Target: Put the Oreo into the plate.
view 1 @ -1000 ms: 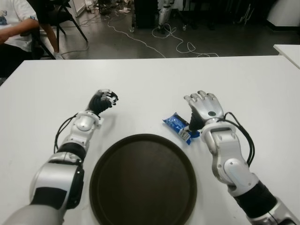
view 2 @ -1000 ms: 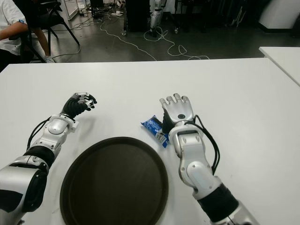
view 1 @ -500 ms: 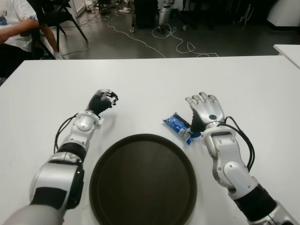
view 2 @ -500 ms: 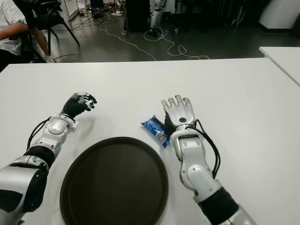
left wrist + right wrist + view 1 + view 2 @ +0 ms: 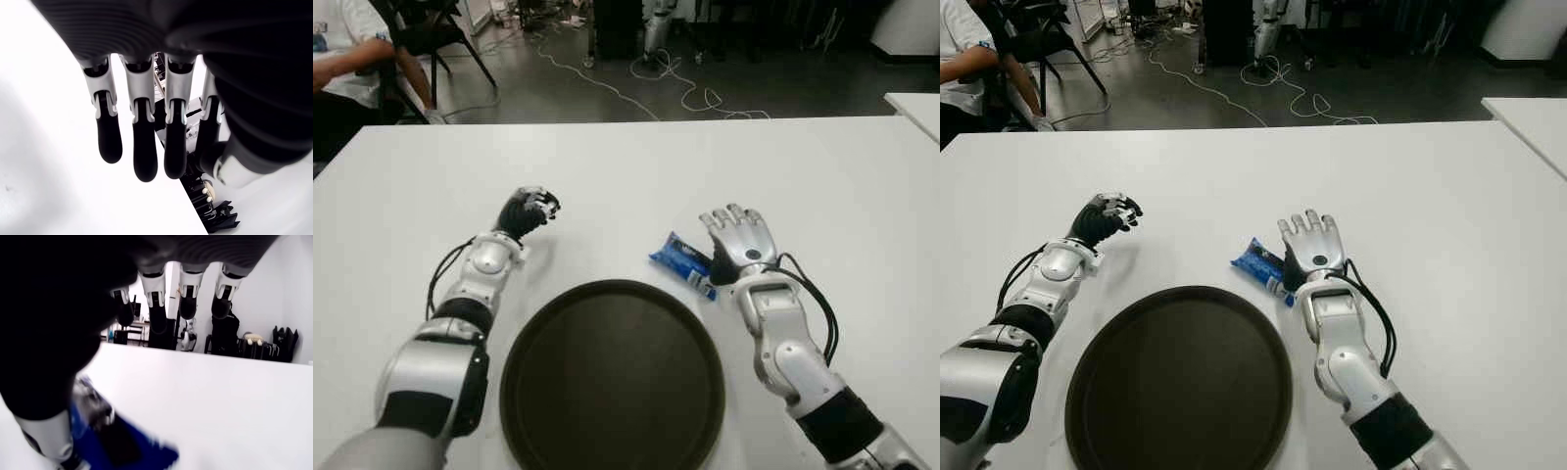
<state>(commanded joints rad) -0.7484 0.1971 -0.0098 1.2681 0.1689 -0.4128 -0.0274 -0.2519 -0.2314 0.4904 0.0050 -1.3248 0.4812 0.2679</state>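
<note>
The Oreo is a blue packet lying flat on the white table, just beyond the far right rim of the plate, a round dark brown tray with nothing in it. My right hand is on the packet's right side, palm down and fingers spread, open and holding nothing. In the right wrist view the thumb is right beside the packet, and I cannot tell whether they touch. My left hand shows left of the plate with relaxed, loosely bent fingers and nothing in it.
A person in a white shirt sits at the far left, beyond the table, next to a black chair. Cables lie on the floor past the table's far edge. A second white table corner is at the right.
My right hand has drawn back a little toward me beside the packet. The Oreo packet has shifted slightly to the left. My left hand has not moved.
</note>
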